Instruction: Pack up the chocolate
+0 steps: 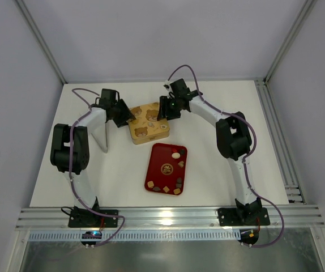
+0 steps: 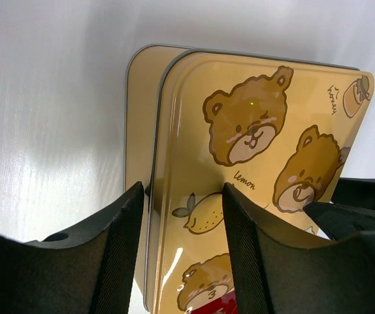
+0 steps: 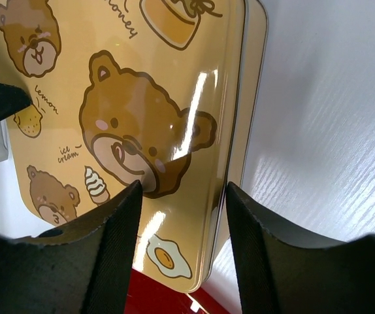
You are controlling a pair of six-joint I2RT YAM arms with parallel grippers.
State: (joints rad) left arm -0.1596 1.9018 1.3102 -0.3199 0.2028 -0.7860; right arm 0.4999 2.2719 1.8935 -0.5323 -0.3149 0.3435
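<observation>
- Both arms are at the yellow bear tin (image 1: 149,123), one on each side. The left gripper (image 2: 182,245) has its fingers spread with the lid's (image 2: 253,176) left edge sitting between them; the right gripper (image 3: 182,243) is the same on the lid's right edge, spread, not pinching yet as far as I can tell.
- The lid looks shifted off the tin base (image 2: 137,144), whose rim peeks out just beyond the lid edge in both wrist views.
- The chocolates (image 1: 176,154) are on the red tray (image 1: 157,164), in front of the fingers and near the tin, a few scattered around its edges.
- My read: this is a lid-handling step, but I honestly can't tell if it's coming off for loading or going back on.
- Either way both sides need an even grip so it doesn't tilt.
- The tray's corner sits close to the tin, so watch for bumping it.
</observation>
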